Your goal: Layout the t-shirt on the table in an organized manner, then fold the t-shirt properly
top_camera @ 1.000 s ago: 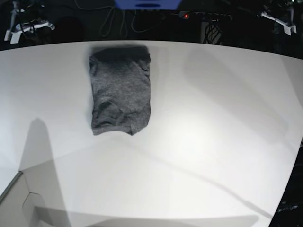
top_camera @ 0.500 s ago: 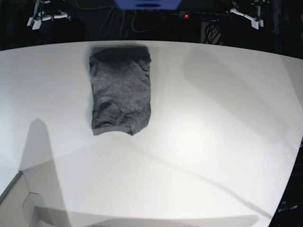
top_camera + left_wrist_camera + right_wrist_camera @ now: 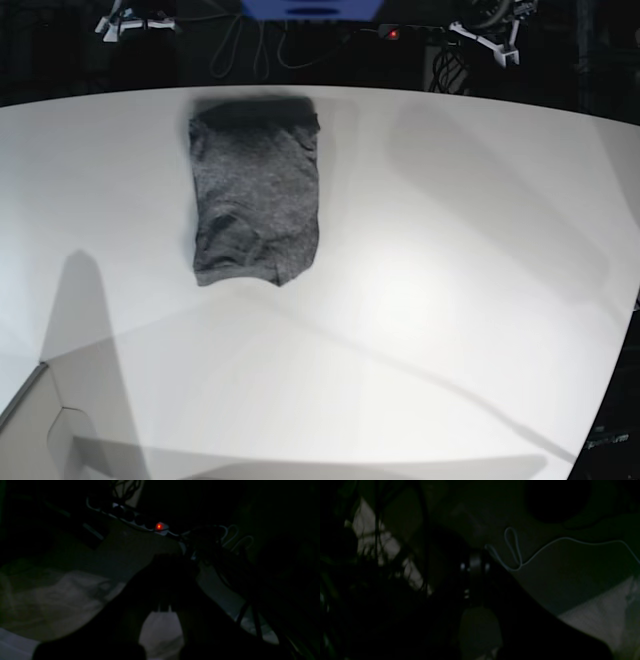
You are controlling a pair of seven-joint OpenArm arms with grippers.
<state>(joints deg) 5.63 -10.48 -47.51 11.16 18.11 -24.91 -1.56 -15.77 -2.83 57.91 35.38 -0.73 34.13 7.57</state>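
So the t-shirt is sitting as a neat folded rectangle on the far-left part of the table, short edge right up near the back rim, nothing touching it. It hasn't budged at all over the last second, same outline, same wrinkles near the front edge.

What did change is the arms. Both have been pulling back and inward past the back edge of the table: the right gripper slid from the far left corner toward the middle, and the left gripper did the same from the other corner. Both are now well clear of the shirt, up in the dark area by the power strip and cables.

Wrist views are nearly black, but both claws read as closed with nothing in them.

My take: fold's done and the arms are just parking.
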